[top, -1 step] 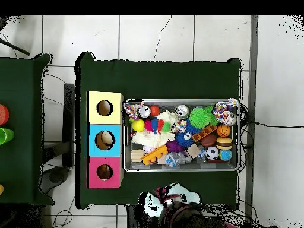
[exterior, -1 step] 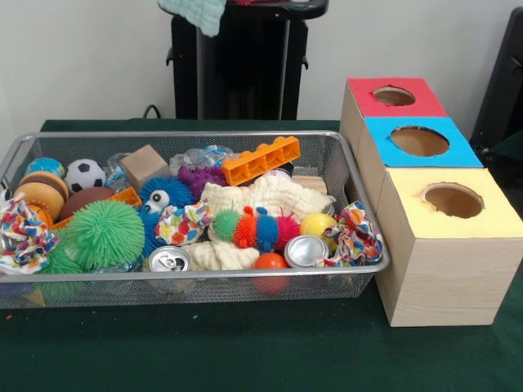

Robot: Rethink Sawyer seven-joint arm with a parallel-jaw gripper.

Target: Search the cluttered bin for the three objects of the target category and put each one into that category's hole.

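Two drink cans (exterior, -1 step: pixel 169 260) (exterior, -1 step: pixel 304 250) and an orange ball (exterior, -1 step: pixel 270 261) sit at the front wall of a packed wire bin (exterior, -1 step: pixel 196 278); a pale teal cloth (exterior, -1 step: pixel 196 12) hangs at the top edge, well above it.

Behind the cans lie a green spiky ball (exterior, -1 step: pixel 104 233), a rainbow caterpillar toy (exterior, -1 step: pixel 253 229), cream cloths (exterior, -1 step: pixel 270 196), an orange toothed block (exterior, -1 step: pixel 261 161), a wooden cube (exterior, -1 step: pixel 145 166) and a small soccer ball (exterior, -1 step: pixel 84 174). Just beside the bin stand three boxes in a row, each with a round hole on top: yellow (exterior, -1 step: pixel 449 220), blue (exterior, -1 step: pixel 417 143), red (exterior, -1 step: pixel 392 98). The gripper is cut off by the frame edge above the teal cloth, so I cannot tell whether it is together or clamped on the cloth.
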